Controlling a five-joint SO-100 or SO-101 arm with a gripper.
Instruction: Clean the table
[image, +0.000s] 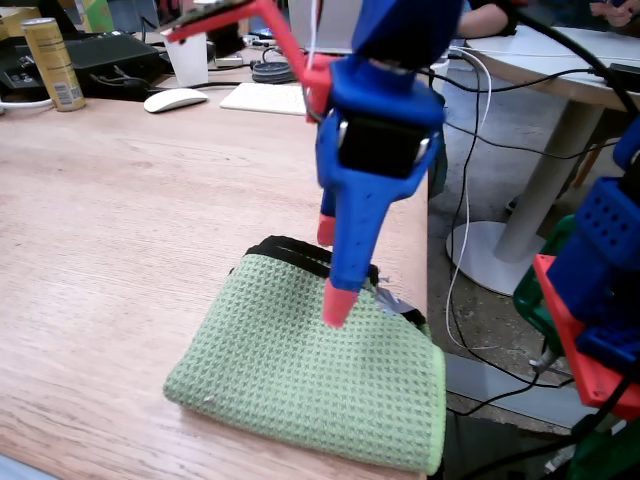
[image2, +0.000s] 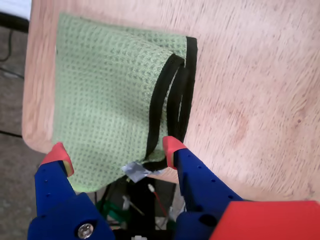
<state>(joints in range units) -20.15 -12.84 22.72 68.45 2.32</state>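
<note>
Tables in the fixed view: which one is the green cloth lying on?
The pale wood-grain table, not the white round pedestal table behind it; the folded green cloth lies at its corner under the open gripper.

At the far edge in the fixed view lie a white mouse (image: 175, 99), a white keyboard (image: 264, 97), a yellow can (image: 53, 62), a white cup (image: 188, 55) and dark equipment. To the right, a white round pedestal table (image: 560, 120) stands on a speckled grey floor (image: 500, 320), where black and white cables (image: 462, 200) trail.
</note>
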